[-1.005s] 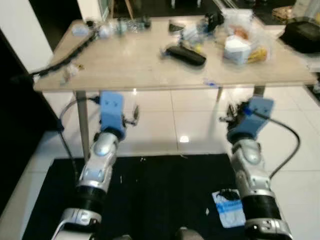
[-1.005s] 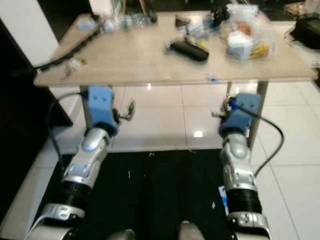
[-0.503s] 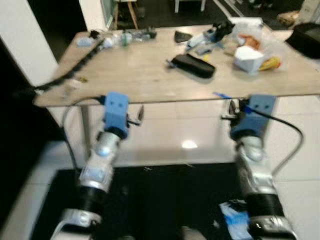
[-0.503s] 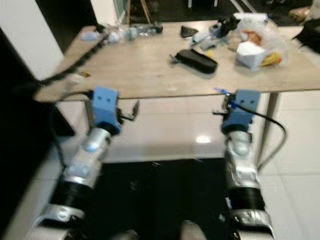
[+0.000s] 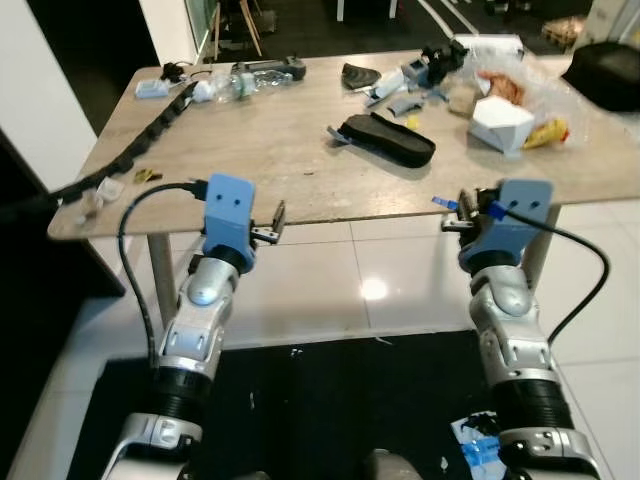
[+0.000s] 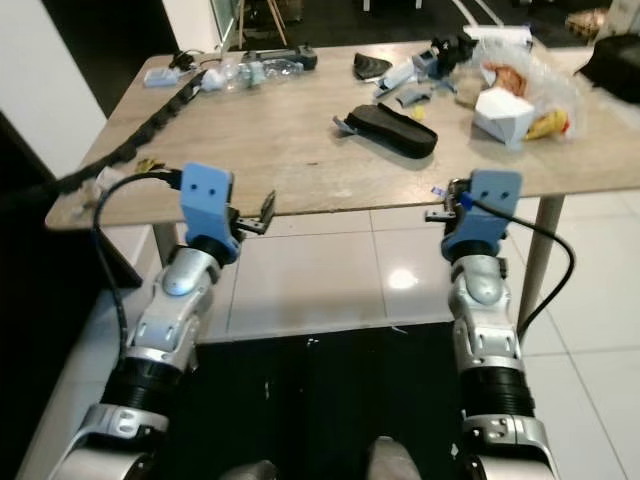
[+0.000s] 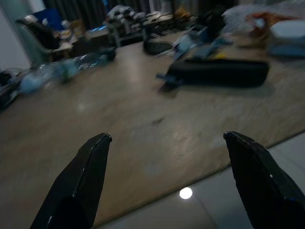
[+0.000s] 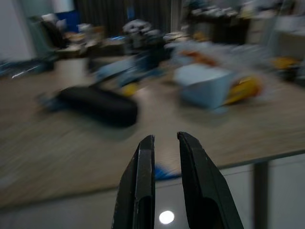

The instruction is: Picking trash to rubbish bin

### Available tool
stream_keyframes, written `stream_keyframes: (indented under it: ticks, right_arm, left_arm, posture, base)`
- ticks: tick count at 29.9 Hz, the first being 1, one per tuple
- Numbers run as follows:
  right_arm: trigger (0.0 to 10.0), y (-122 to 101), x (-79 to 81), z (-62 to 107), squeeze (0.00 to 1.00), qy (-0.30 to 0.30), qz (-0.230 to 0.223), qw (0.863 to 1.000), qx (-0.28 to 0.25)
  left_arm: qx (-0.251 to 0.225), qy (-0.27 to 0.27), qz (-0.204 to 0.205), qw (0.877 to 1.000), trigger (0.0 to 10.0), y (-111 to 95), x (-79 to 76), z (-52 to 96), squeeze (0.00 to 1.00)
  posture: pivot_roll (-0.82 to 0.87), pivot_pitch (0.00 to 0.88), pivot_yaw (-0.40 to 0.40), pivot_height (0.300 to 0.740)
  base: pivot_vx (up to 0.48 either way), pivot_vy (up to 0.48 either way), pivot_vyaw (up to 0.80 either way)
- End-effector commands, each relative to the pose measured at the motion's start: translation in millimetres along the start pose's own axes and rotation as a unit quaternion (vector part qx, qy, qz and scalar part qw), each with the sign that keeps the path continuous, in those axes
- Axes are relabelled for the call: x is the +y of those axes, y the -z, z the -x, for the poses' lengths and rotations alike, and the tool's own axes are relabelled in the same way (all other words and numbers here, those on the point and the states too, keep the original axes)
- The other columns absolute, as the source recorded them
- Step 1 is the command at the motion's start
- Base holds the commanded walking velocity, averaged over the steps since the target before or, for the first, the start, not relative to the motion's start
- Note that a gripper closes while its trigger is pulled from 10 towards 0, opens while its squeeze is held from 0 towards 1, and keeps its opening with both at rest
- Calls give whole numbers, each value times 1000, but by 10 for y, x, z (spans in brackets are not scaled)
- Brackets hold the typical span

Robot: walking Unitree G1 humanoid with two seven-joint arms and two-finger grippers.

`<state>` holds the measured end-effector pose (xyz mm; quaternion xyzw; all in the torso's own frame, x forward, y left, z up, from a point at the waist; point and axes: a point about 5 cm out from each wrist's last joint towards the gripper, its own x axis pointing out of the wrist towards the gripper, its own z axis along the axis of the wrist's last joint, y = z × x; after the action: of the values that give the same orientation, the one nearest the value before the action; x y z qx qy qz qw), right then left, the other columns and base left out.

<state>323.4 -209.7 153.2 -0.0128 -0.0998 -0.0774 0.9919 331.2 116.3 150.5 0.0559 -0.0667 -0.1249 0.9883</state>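
table (image 5: 250,150): fills the upper half of the left eye frame, pale wood-look top, near edge just ahead of both arms
black pouch (image 5: 385,140): centre of the table, long and soft-looking; likely not trash, my guess
white carton (image 5: 502,122): upper right of the frame, folded paper box beside crumpled clear plastic (image 5: 520,85) with food wrappers; this reads as the trash to collect
handling of carton: looks light and thin-walled, would crush under a hard squeeze; best taken across a folded edge or corner, not the flat face
handling of plastic: limp and slippery by the look of it; pinch a bunched fold so it cannot slide out
plastic bottle (image 5: 240,80): upper left, lying on its side near a black cable (image 5: 150,110); light, round, apt to roll, so grip across the body
blue scrap (image 5: 443,202): tiny piece at the table's near edge, just beside the right arm; flat and thin, hard to nip
blue-white wrapper (image 5: 478,447): on the dark floor mat, lower right
left tool (image 7: 167,167): fingers spread wide, holding nothing, level with the table edge
right tool (image 8: 166,157): fingers nearly pressed together, a thin gap between them, empty, aimed toward the carton
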Motion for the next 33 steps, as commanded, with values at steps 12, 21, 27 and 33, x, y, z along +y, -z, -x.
stream_keyframes:
  ticks: [12, 21, 27, 33]
  right_arm:
    - [10000, 16, 81, -1, 0, -11, -3, 1000, 4]
    - [10000, 40, 125, -8, 0, -39, -8, 999, 17]
    - [10000, 60, 218, 7, 0, -78, 1, 997, 27]
    - [10000, 80, 261, 18, 0, -96, 15, 995, 32]
  left_arm:
    - [1, 0, -6, 1000, 10000, 11, 46, 7, 0]
    - [1, 9, -6, 1000, 10000, 12, 25, 17, 0]
    - [1, 9, -7, 1000, 10000, 13, 22, 17, 0]
    - [1, 8, -5, 1000, 10000, 13, 10, 17, 0]
  posture:
    - [-117, 0, 22, 740]
    - [-117, 0, 23, 740]
    - [-115, 0, 20, 740]
    - [-113, 0, 19, 740]
  base:
    - [328, 0, 0]
    - [328, 0, 0]
    - [328, 0, 0]
    - [326, 0, 0]
